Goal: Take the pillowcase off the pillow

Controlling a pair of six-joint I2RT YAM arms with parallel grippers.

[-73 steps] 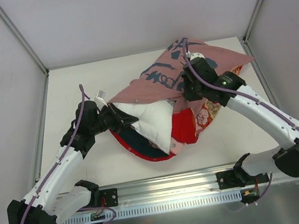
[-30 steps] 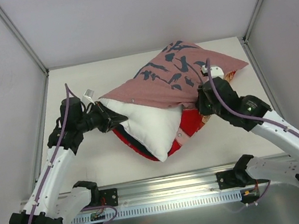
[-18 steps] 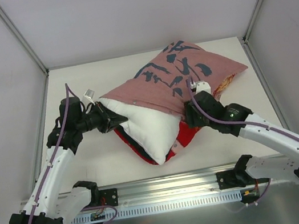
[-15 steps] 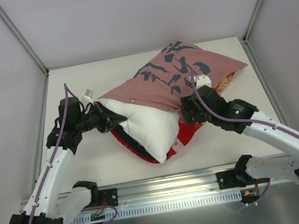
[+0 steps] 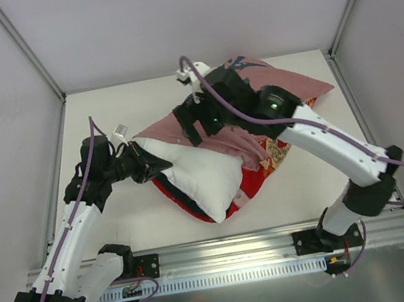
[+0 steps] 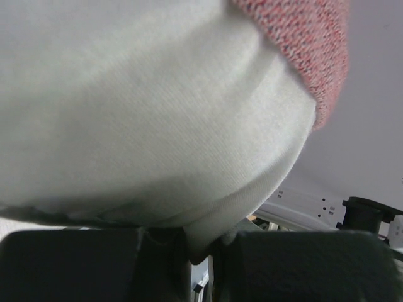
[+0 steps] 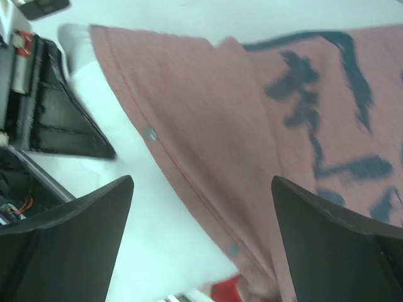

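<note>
The white pillow (image 5: 202,174) lies mid-table, its near half bare and its far half inside the dusty-pink pillowcase (image 5: 292,86) with dark-blue calligraphy. The case's red floral side (image 5: 269,156) bunches at the right. My left gripper (image 5: 143,161) is shut on the pillow's left corner; its wrist view shows the pillow (image 6: 138,113) pinched between the jaws (image 6: 200,251) and the pillowcase (image 6: 305,44) hem above. My right gripper (image 5: 196,125) hovers open over the pillowcase (image 7: 239,119) hem with its snap buttons (image 7: 149,133), beside the bare pillow (image 7: 157,239). Nothing is between its fingers (image 7: 75,233).
The white table (image 5: 101,114) is boxed in by pale walls with metal corner posts (image 5: 24,49). A metal rail (image 5: 228,252) with the arm bases runs along the near edge. The left gripper's black body (image 7: 56,107) sits close to my right gripper.
My right gripper opened, let go of the pillowcase's lower right part and swung up and left over the hem near the left gripper. The left gripper kept its hold on the pillow corner.
</note>
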